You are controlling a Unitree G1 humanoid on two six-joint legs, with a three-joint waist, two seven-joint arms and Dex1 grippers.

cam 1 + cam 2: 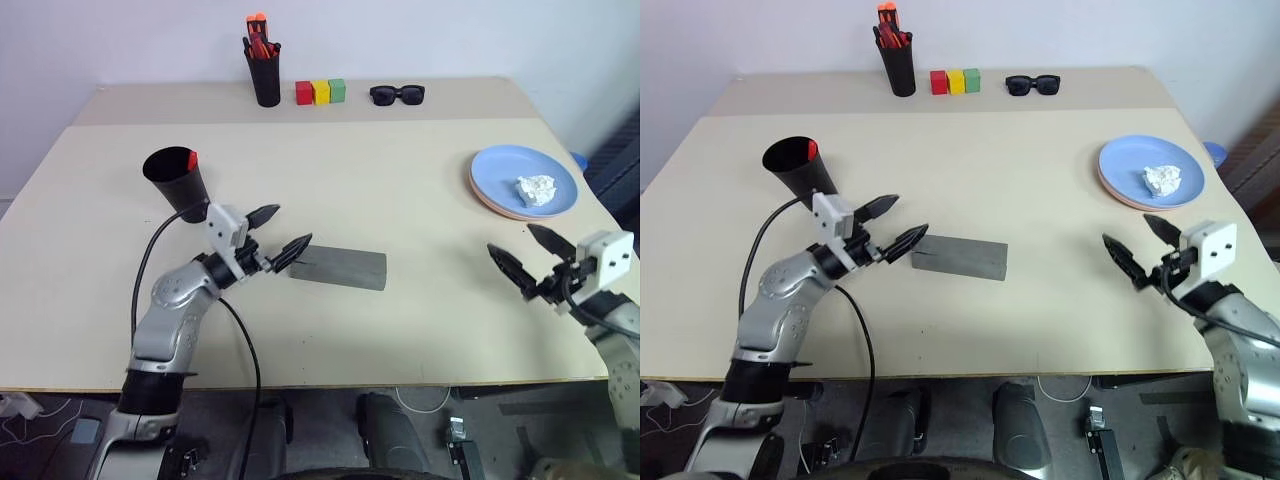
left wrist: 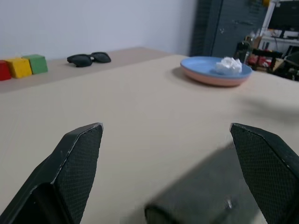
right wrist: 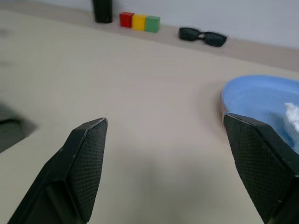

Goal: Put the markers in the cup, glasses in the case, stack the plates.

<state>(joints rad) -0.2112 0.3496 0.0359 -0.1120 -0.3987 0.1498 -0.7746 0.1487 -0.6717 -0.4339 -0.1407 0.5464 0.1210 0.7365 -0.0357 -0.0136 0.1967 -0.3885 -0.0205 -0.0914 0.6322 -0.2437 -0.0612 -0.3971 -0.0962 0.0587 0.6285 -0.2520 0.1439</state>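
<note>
Hovering over the table (image 1: pixel 400 200), the left gripper (image 1: pixel 277 232) is holding its two black fingers spread wide with nothing between them; its lower fingertip is sitting just beside the near end of the grey case (image 1: pixel 338 268), though contact cannot be confirmed. The case is lying flat and closed near the table's middle. Behind the left wrist, the black cup (image 1: pixel 178 181) is standing upright on the table, a red-orange marker end (image 1: pixel 192 159) showing at its rim. The right gripper (image 1: pixel 1142 250) is hanging above the table's right side, fingers likewise parted and empty, pointing toward the plates. The light blue plate (image 1: pixel 525 178) is resting on the salmon pink plate (image 1: pixel 497 207), whose rim is peeking out beneath, and a crumpled white paper wad (image 1: pixel 536 189) is sitting on top. Along the far edge, a black pen holder (image 1: pixel 264 72) with orange-capped pens, three blocks (image 1: pixel 320 92) in red, yellow and green, and black sunglasses (image 1: pixel 397 95) are lining up.
</note>
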